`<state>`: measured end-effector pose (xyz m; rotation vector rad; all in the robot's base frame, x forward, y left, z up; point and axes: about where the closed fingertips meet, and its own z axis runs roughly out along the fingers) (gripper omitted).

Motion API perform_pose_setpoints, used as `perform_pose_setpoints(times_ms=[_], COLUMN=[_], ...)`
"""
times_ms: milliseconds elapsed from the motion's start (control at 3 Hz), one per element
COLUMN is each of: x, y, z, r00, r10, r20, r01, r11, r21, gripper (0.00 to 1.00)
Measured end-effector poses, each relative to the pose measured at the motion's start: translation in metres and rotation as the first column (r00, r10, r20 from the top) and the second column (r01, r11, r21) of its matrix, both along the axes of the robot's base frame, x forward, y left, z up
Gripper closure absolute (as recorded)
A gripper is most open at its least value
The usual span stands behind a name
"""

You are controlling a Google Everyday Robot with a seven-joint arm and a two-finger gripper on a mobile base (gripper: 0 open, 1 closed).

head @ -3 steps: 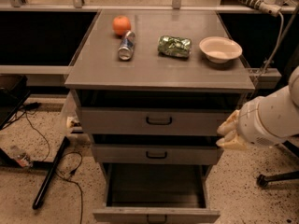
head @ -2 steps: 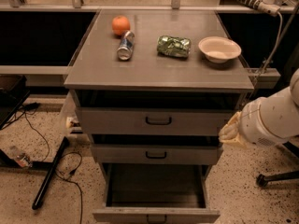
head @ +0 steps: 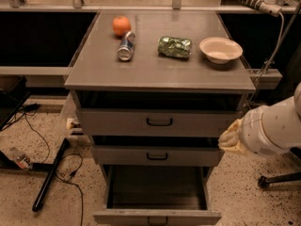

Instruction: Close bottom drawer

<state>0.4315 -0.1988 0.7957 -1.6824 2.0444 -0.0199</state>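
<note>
Bottom drawer: pulled far out at the foot of the grey cabinet, with the front panel down at the lower edge of view and well forward of the two drawers above. Small dark handle at centre, only partly in view.
Middle drawer: standing out a little, with a dark gap above it and the handle centred.
Top drawer: taller front, just under the worktop, with a shadowed gap above.
Gripper: off to the right, level with the gap between top and middle drawers, right at the cabinet's right edge. Contact with the cabinet cannot be told. Well above the bottom drawer and apart from it. Pressed together.
Arm: white and bulky, coming in from the right edge behind the gripper.
Worktop: grey and flat, carrying four things.
Orange: back left, just behind the can.
Can: lying on its side, one end towards the camera.
Green packet: crumpled, between can and bowl.
Bowl: pale and upright, on the right side.
Floor: speckled, with dark cables and a black bar left of the cabinet.
</note>
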Motion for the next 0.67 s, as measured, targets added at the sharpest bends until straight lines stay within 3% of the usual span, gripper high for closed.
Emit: perform_pose_setpoints(times_ms=[667], x=[0.006], y=[0.007], z=[-0.098], r00=[0.9984], r10=[0.015], r20=[0.055], r01=[-0.020], r11=[0.997], r21=[0.081], gripper=[1.00])
